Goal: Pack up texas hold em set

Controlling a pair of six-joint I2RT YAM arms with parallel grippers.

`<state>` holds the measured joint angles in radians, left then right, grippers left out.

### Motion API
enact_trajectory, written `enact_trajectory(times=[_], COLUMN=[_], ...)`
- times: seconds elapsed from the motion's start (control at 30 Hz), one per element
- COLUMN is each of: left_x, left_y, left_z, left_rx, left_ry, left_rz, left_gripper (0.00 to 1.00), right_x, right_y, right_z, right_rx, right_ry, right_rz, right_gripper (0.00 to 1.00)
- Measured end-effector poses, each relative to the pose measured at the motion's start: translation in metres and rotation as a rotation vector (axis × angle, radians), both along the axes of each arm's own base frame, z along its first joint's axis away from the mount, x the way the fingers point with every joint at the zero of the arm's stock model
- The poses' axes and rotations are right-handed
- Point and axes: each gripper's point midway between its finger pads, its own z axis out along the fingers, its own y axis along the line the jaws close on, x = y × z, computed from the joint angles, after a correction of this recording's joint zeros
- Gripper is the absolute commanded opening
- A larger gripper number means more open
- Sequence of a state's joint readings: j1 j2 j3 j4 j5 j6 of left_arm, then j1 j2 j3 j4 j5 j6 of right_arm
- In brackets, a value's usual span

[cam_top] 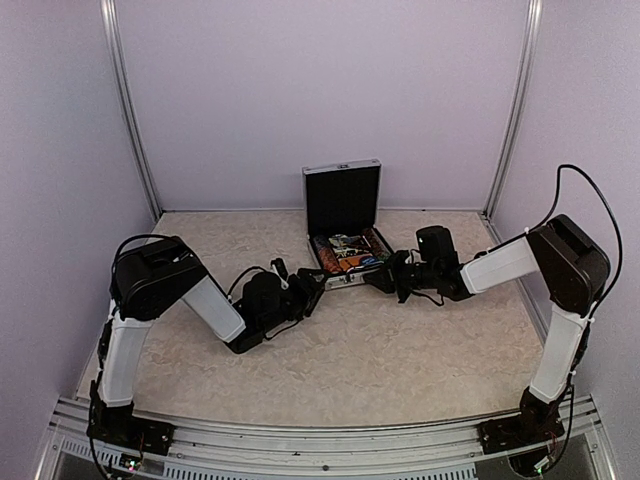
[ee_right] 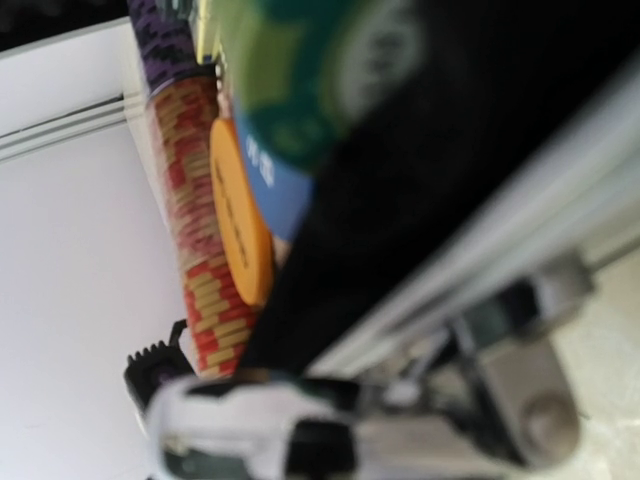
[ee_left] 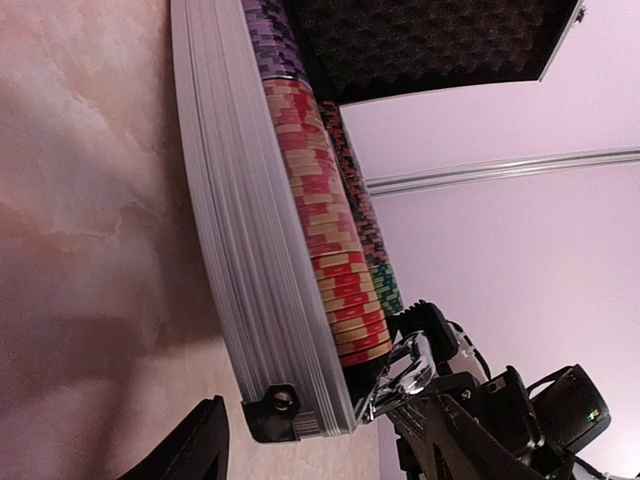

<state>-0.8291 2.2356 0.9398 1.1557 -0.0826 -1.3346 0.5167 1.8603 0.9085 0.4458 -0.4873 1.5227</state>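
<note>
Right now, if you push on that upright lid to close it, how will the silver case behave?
The lid looks like rigid metal framing, so it should swing as one stiff piece, not flex. The case is probably heavy for its size, given the packed chip rows. On the smooth table it might slide rather than tip.

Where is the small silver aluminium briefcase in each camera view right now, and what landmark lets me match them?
Top external: small silver aluminium briefcase, centre of the picture, lid upright.
Left wrist: its ribbed silver side wall runs top to bottom, left of centre.
Right wrist: its blurred silver rim crosses diagonally, lower right.
Shared landmark: row of red-and-cream striped chips, clear in both wrist views, too small to pick out from above.
</note>
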Motion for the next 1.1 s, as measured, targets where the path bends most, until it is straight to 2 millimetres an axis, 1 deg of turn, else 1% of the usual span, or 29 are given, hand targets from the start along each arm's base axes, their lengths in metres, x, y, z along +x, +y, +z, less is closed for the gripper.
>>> enact_trajectory(times=[0.2, 0.67, 0.8, 0.9, 0.97, 1.03, 1.1], left_x=[0.001, 0.006, 0.008, 0.009, 0.011, 0.013, 0.014], left_y=[0.002, -0.005, -0.005, -0.006, -0.007, -0.008, -0.008], left_z=[0.006, -0.003, -0.006, -0.005, -0.005, -0.006, -0.007], left_rx=[-0.041, -0.031, -0.03, -0.031, -0.033, -0.037, -0.045], left_ry=[-0.006, 0.014, 0.016, 0.015, 0.015, 0.017, 0.024], left_rz=[0.001, -0.007, -0.005, -0.004, -0.003, -0.001, -0.001], left_gripper=[0.6, 0.48, 0.48, 0.51, 0.51, 0.48, 0.4], right_x=[0.0, 0.0, 0.0, 0.0, 0.0, 0.0, 0.0], right_y=[0.0, 0.0, 0.0, 0.0, 0.0, 0.0, 0.0], right_z=[0.0, 0.0, 0.0, 0.0, 0.0, 0.0, 0.0], right_rx=[0.0, 0.001, 0.0, 0.001, 0.001, 0.001, 0.001], right_ry=[0.0, 0.0, 0.0, 0.0, 0.0, 0.0, 0.0], right_rz=[0.0, 0.0, 0.0, 0.001, 0.001, 0.001, 0.001], right_gripper=[0.0, 0.0, 0.0, 0.0, 0.0, 0.0, 0.0])
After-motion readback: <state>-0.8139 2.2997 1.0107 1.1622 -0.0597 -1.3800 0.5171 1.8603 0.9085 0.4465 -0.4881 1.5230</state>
